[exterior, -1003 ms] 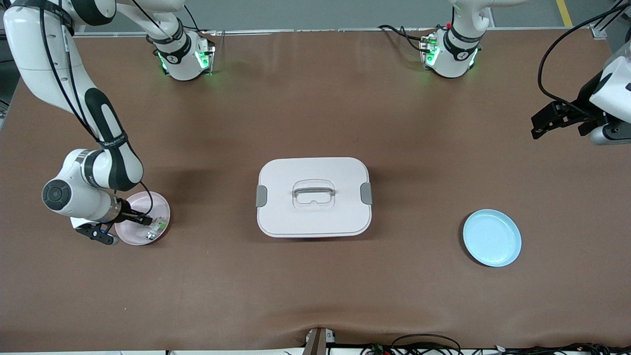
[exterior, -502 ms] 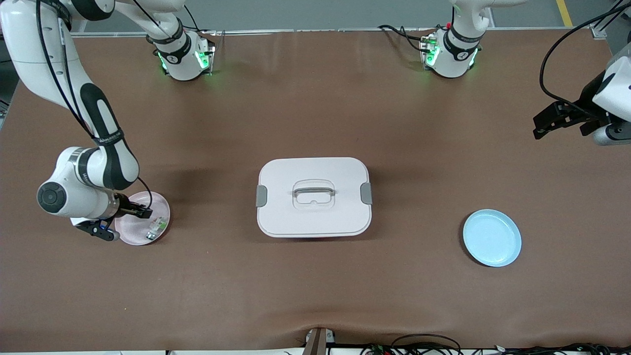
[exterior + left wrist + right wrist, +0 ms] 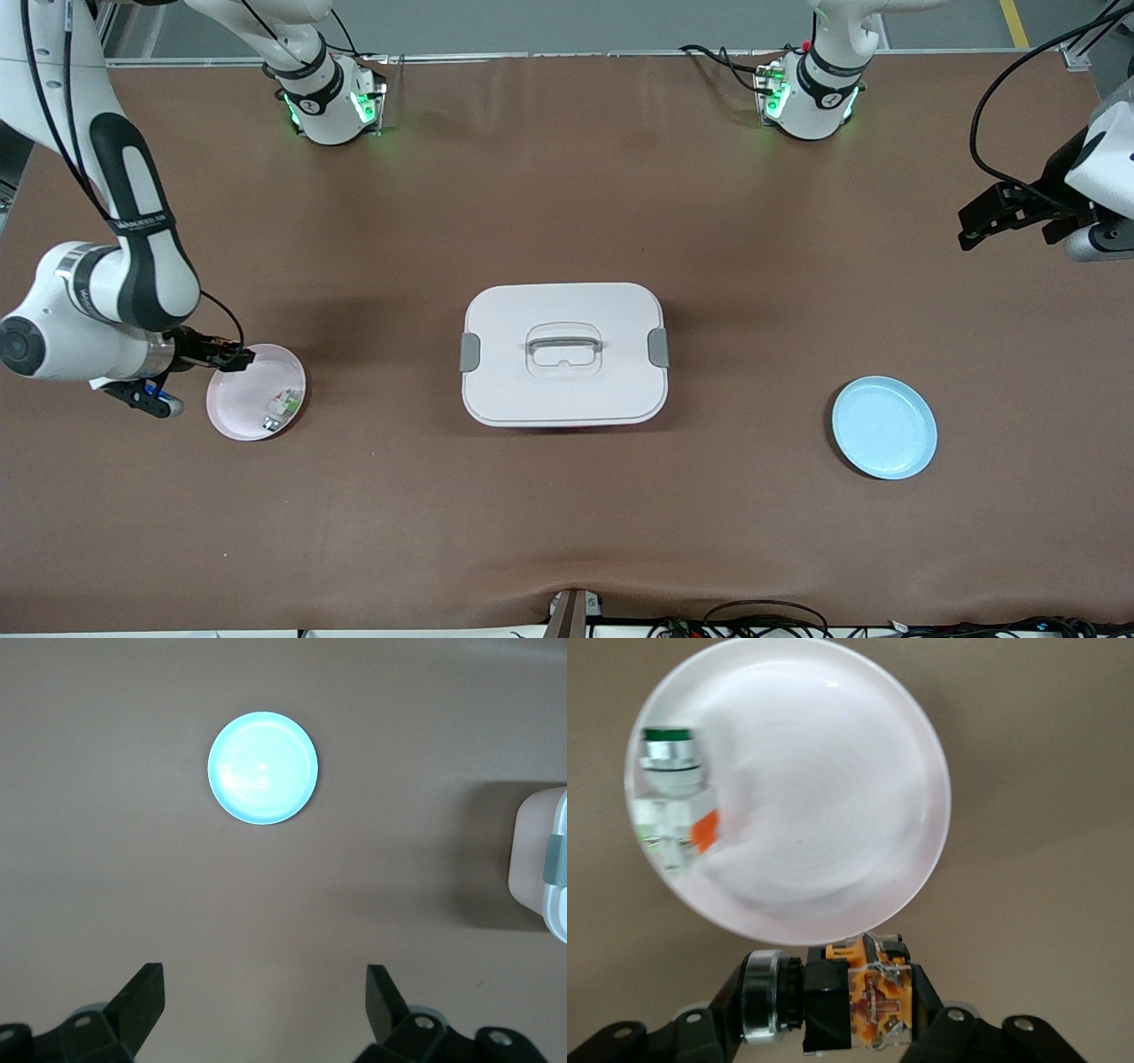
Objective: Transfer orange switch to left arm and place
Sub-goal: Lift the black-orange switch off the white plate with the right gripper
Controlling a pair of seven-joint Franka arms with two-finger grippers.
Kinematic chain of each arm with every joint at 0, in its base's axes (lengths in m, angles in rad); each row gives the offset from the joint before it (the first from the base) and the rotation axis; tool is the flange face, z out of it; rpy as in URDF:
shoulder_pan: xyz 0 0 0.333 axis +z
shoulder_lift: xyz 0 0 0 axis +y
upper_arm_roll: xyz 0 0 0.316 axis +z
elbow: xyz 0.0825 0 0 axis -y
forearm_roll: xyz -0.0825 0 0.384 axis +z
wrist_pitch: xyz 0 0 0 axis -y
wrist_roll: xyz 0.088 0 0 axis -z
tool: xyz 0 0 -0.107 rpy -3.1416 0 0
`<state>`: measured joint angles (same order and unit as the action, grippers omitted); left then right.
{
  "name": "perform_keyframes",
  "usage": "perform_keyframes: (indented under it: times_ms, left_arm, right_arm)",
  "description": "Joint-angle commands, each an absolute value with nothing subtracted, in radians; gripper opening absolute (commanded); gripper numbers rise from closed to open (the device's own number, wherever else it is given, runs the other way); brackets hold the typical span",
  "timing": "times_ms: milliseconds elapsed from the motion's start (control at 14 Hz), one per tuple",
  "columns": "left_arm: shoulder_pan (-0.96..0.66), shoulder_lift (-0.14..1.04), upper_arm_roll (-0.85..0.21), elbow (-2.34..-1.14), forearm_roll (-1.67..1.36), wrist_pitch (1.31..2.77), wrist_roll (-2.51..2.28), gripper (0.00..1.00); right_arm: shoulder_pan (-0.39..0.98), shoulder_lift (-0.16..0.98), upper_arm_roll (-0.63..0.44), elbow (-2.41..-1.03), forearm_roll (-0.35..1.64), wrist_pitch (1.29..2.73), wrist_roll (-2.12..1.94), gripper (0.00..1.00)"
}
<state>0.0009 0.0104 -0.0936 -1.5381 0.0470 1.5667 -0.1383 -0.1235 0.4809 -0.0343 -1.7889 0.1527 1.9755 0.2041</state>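
Right now the right gripper [image 3: 237,359] hangs over the rim of the pink plate [image 3: 239,416], its fingers pinched on the orange switch [image 3: 859,1003], which sits up in the air between them rather than on the plate. Below and just beside it, on the plate, lies a small green-and-white component [image 3: 282,406]. Well apart from that gripper, toward the middle of the table, stands the white box [image 3: 563,354], lid on, latches at its sides. Past it, toward the left arm's end, rests the blue plate [image 3: 884,427]. Above the bare table near that plate, the left gripper [image 3: 1001,213] waits with fingers [image 3: 146,990] spread wide, holding nothing.
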Motion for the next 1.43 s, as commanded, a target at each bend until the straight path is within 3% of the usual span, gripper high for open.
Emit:
perform_keyframes:
  times_ms: [0,72,430,1003,1361]
  left_arm:
    - [0.000,0.037,-0.094,-1.509,0.052,1.554,-0.127,1.00]
    - [-0.005,0.038,-0.094,-1.509,0.052,1.554,-0.129,1.00]
    - [-0.008,0.046,-0.094,-1.509,0.052,1.554,-0.138,1.00]
    - [-0.017,0.090,-0.100,-1.468,0.049,1.559,-0.146,1.00]
    - [-0.020,0.115,-0.100,-1.448,-0.040,1.559,-0.199,1.00]
  right_arm:
    - [-0.135,0.411,-0.009,-1.793,0.268,1.899,0.209,0.24]
    - [-0.124,0.396,-0.008,-1.789,0.311,1.849,0.216,0.20]
    - [-0.065,0.336,-0.006,-1.772,0.495,1.648,0.429,0.22]
    - [-0.034,0.281,0.031,-1.775,0.931,1.632,0.796,0.22]
    - [0.079,0.250,0.037,-1.773,0.995,1.753,0.998,0.22]
